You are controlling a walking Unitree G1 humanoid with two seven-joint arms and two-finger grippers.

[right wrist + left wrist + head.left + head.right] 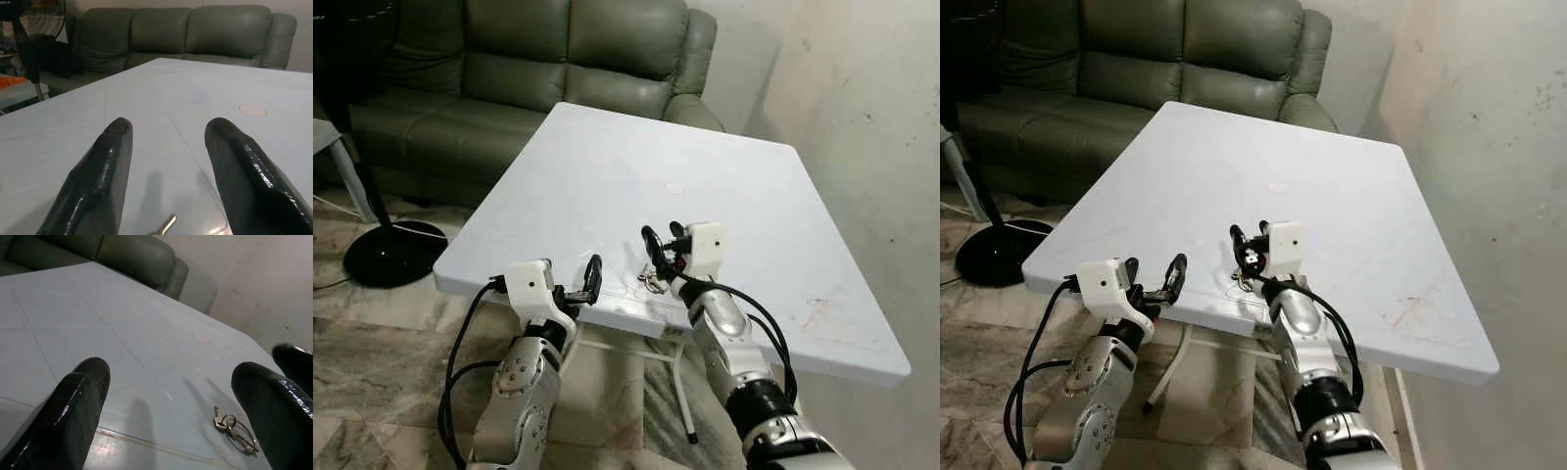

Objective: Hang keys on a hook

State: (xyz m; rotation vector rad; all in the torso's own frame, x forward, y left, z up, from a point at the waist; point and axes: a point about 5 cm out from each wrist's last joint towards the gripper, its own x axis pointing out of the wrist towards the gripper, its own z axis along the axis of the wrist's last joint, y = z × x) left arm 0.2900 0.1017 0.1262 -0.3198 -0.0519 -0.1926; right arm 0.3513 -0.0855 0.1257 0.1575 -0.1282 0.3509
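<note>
Both grippers open: right gripper (662,235) spread just above keys (653,281) near table (783,215) front edge, poised for pickup; left gripper (578,281) beside, empty.

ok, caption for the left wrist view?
Left gripper open above the white table, keys lying ahead near the right finger; green sofa behind.

1 key bunch (234,428), 1 table (607,166), 1 sofa (529,69), 2 grippers.

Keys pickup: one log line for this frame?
keys: on table near edge | right gripper: open, above keys | left gripper: open, beside | hook: unseen
</note>
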